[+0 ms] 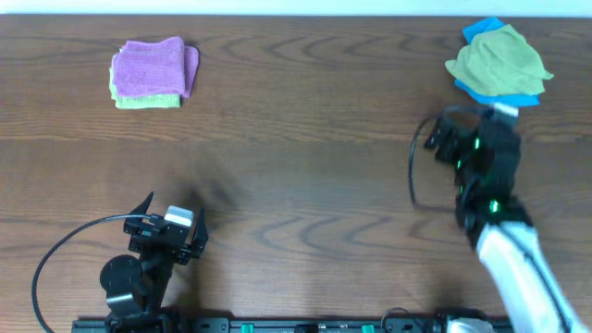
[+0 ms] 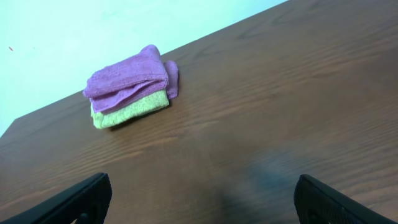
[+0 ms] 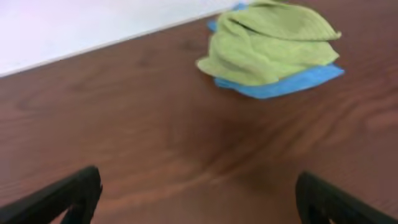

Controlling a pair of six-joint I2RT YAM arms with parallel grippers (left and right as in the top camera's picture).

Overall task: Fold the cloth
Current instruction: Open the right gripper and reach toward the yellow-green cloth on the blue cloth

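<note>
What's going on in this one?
Nothing is held yet. The right gripper is open and hovers over the table, just short of the crumpled green cloth, which lies on a blue cloth at the far right. The left gripper is open too, near the front left. At the far left, a purple cloth sits folded on a folded green towel. Folding has not begun.

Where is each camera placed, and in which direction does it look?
Overhead: above the table, looking straight down; the left arm and the right arm show, the right one near the green cloth on the blue cloth.
Left wrist: on the left gripper, facing the purple cloth on a folded green cloth; both open fingers show.
Right wrist: on the right gripper, facing the green cloth; both open fingers show.
Shared: overhead and right wrist both see the green cloth on the blue one.
</note>
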